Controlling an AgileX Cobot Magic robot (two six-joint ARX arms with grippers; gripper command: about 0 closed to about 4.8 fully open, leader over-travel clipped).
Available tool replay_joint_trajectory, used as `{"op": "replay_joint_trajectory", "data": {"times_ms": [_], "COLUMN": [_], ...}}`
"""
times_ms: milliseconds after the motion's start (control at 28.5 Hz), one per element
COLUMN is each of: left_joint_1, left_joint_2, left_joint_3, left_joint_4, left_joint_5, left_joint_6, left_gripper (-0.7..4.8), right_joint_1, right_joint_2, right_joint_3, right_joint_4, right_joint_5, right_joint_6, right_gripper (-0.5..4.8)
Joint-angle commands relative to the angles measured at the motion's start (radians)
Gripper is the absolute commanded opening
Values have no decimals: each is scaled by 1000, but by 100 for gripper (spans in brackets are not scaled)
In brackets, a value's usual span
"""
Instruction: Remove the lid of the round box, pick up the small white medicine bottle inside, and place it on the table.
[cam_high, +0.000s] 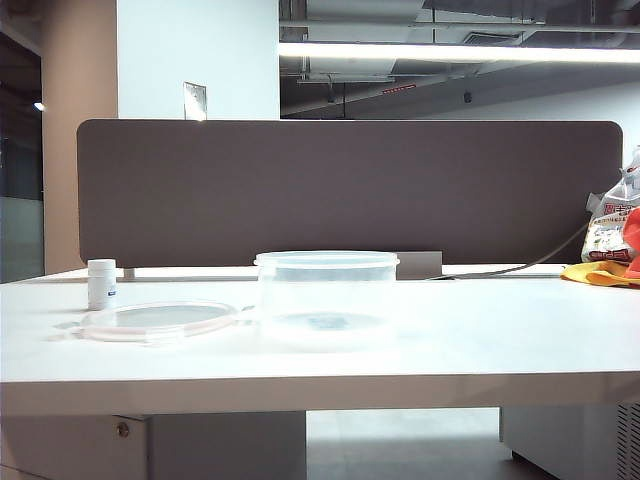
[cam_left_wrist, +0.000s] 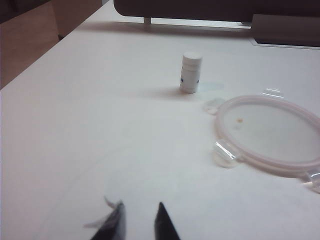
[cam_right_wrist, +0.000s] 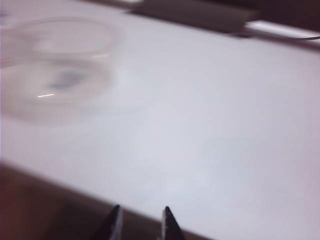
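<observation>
Small white medicine bottle (cam_left_wrist: 191, 73) upright on desk (cam_left_wrist: 100, 130), ahead of left end effector (cam_left_wrist: 140, 220), lid (cam_left_wrist: 270, 134) flat beside it, round box (cam_right_wrist: 55, 65) open ahead of right end effector (cam_right_wrist: 141, 222), both end effectors slightly parted, empty.

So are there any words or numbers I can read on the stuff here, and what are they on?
Nothing can be read for sure.
Small white medicine bottle: bluish label, print too small.
Snack bag at the table's right end: red lettering, too blurred.
Lid and round box: no text seen.
</observation>
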Motion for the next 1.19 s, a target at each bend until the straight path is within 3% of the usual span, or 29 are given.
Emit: {"op": "replay_joint_trajectory", "data": {"times_ms": [35,105,281,1195], "left_joint_1": [0,0,0,0], "left_joint_2": [0,0,0,0], "left_joint_3": [-8,-8,-8,-8], "left_joint_4": [-10,-10,-10,-10], "left_joint_5": [5,5,5,5], "left_joint_6": [1,1,1,1], "left_gripper": [83,83,83,83], "right_joint_1": [-47,-82,-186,-187], "right_joint_2": [-2,-2,-2,-2], "right_joint_3": [-5,-23,-23,-23], "right_joint_4": [43,93,150,110], "right_joint_5": [176,226,230,227], "right_joint_6": [-14,22,61,72], "right_gripper": [107,107,107,108]}}
